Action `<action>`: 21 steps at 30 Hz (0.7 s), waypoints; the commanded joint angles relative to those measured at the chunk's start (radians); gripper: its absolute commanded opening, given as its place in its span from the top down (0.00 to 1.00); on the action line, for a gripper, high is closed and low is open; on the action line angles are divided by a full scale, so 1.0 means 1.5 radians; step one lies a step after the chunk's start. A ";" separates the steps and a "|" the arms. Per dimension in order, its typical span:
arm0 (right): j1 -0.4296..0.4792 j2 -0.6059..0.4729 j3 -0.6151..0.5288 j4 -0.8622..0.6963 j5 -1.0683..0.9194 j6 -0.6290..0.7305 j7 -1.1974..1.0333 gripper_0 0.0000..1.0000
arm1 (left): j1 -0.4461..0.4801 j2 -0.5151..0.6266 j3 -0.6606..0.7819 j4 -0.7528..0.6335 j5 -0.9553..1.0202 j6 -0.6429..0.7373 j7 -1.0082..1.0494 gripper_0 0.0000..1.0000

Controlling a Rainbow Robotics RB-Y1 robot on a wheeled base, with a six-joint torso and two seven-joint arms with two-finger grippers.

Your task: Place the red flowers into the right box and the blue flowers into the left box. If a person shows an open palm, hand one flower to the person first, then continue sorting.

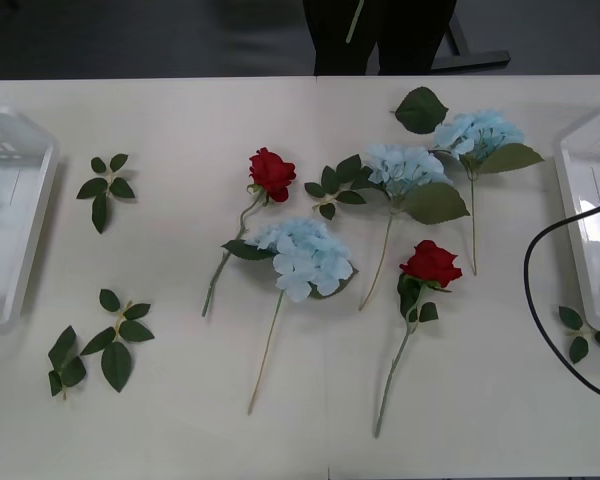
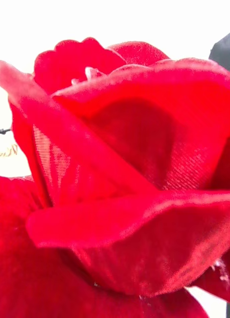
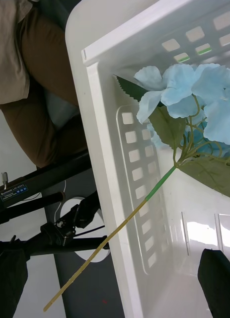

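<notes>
Two red flowers [image 1: 272, 172] [image 1: 432, 263] and three blue flowers [image 1: 305, 255] [image 1: 405, 165] [image 1: 477, 130] lie in the middle of the table. The left box [image 1: 10, 200] stands at the table's left edge and the right box [image 1: 590, 200] at its right edge. In the left wrist view another blue flower [image 3: 194, 99] lies inside the white box [image 3: 110, 149], its stem sticking out over the wall. My left gripper [image 3: 112, 253] hangs open above it, holding nothing. A red flower head [image 2: 119, 174] sits right against the right wrist camera.
Loose green leaf sprigs [image 1: 107, 185] [image 1: 115, 340] [image 1: 585, 335] lie on the table near both boxes. A black cable [image 1: 530, 270] loops over the table's right side. A person in dark clothes [image 1: 380, 30] stands behind the far edge; no open palm is visible.
</notes>
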 commanded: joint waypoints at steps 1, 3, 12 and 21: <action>-0.040 0.029 -0.011 -0.041 -0.010 -0.021 0.001 1.00 | -0.028 -0.002 0.002 -0.005 0.000 -0.005 0.009 0.00; -0.040 0.038 -0.010 -0.042 -0.015 -0.023 0.001 1.00 | -0.028 -0.002 0.002 -0.005 0.000 -0.005 0.009 0.00; -0.039 0.045 -0.008 -0.042 -0.015 -0.018 0.001 0.99 | -0.028 -0.002 0.002 -0.005 0.000 -0.005 0.009 0.00; -0.039 0.045 -0.007 -0.042 -0.024 -0.019 0.001 0.32 | -0.028 -0.002 0.002 -0.005 0.000 -0.005 0.009 0.00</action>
